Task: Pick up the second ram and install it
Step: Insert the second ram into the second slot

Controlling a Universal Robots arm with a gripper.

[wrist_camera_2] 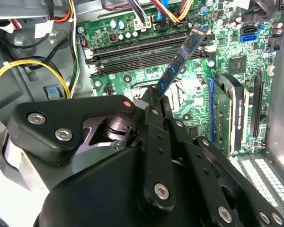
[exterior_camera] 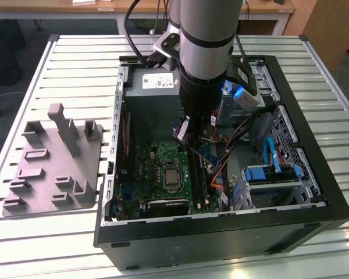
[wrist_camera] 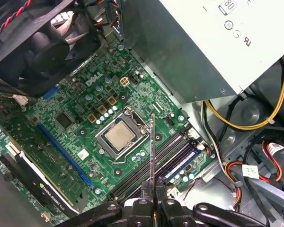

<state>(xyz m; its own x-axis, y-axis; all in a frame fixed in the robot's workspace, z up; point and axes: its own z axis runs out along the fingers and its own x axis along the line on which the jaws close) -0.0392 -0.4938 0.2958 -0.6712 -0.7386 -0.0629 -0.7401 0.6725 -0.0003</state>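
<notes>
Above the motherboard in the open computer case, the gripper pinches the second memory stick by one end, near the slots. Thin, light and stiff, it looks fragile and best held by its edges.

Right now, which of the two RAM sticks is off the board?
The second ram, clamped edge-on in the gripper above the motherboard; the other stick sits in a memory slot.

A white slatted table carries an open black case and, just beside it on the exterior view's left, a grey fixture.
</notes>
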